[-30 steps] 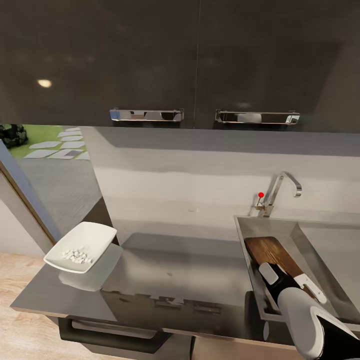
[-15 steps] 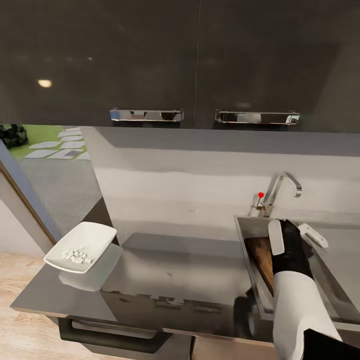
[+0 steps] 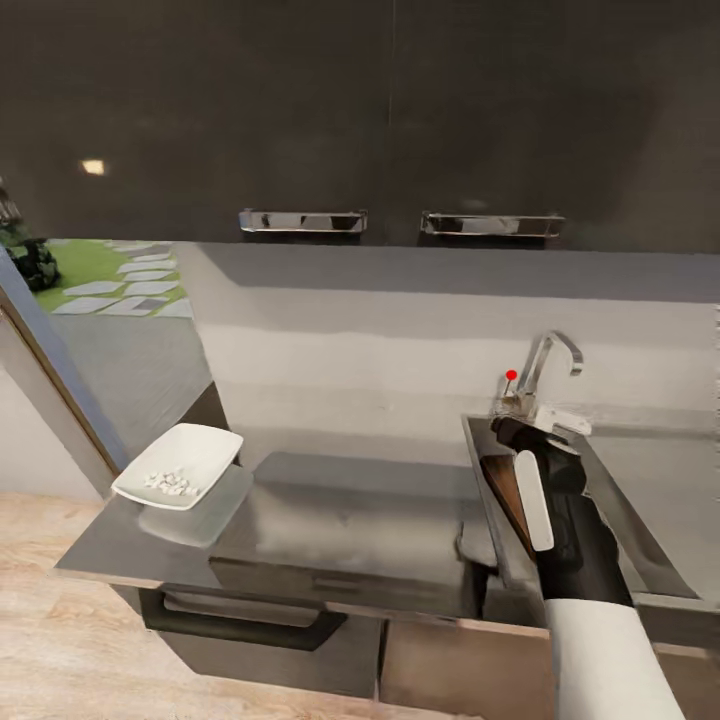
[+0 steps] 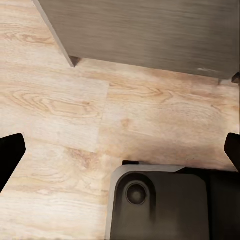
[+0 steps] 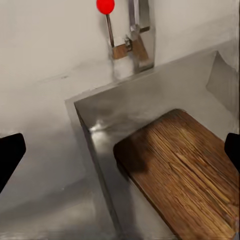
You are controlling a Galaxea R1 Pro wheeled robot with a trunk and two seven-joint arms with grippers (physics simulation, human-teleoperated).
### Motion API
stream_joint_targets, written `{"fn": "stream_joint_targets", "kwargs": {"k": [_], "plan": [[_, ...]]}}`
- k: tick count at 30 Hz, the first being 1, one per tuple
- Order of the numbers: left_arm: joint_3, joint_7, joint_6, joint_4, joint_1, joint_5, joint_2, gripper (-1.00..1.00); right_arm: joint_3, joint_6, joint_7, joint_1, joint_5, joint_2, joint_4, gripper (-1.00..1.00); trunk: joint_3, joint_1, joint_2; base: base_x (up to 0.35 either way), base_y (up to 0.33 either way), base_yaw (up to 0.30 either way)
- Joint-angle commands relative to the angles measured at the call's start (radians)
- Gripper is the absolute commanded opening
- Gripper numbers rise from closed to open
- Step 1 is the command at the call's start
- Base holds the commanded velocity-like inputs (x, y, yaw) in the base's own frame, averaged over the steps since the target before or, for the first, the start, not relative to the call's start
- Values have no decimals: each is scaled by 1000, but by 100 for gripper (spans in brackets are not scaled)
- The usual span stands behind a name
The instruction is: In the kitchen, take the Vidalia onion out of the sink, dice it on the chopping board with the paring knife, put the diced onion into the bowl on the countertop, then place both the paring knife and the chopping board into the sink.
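Reaching up from the lower right of the head view, the right arm is stretching over the near rim of the sink [image 3: 640, 560], its white forearm giving way to a black wrist, and the right gripper [image 3: 545, 428] is hovering above the basin just in front of the tap [image 3: 545, 365]. Its two fingers are standing well apart with nothing between them, so the claw is open. The chopping board [image 3: 503, 488] is lying inside the sink, tilted against the left wall, with the arm covering much of it. Well apart to the left, the bowl [image 3: 180, 465] is sitting near the end of the countertop [image 3: 350, 520] with small whitish onion pieces [image 3: 172, 484] in it.

The right wrist view is looking down past its dark fingertips [image 5: 10, 155] at the board's grain [image 5: 185, 170], the basin corner and the tap's red knob [image 5: 105, 6]. The left wrist view is showing the left gripper [image 4: 120, 150] spread wide and empty over the pale wood floor [image 4: 75, 110], beside a grey cabinet [image 4: 150, 30] and above a dark part of the robot's base [image 4: 160, 200]
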Motion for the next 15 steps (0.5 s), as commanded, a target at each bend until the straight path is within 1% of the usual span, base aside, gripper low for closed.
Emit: {"fn": "stream_joint_targets", "kwargs": {"k": [1,3,4,6,10,13,15], "plan": [[-2,2,-1,-1,0,5,0,100,0,2,10,12,7,1,-11,100,-2,0,-2,-316,0,0],[-2,2,-1,-1,0,5,1,100,1,1,55,44,26,1,-39,100,-2,0,-2,-316,0,0],[-2,2,-1,-1,0,5,0,100,2,1,91,68,33,0,-69,100,-2,0,-2,-317,0,0],[-2,2,-1,0,0,5,1,100,2,0,125,101,38,1,-109,100,-2,0,-2,-317,0,0],[-2,2,-1,0,0,5,1,100,3,-1,149,167,41,1,-173,100,-2,0,-2,-318,0,0],[-2,2,-1,0,0,5,1,100,5,-4,152,209,42,1,-193,100,-2,0,-2,-320,0,0],[-1,2,-1,0,0,5,1,100,24,-18,155,235,42,1,-197,100,-2,0,-2,-322,0,0]]}}
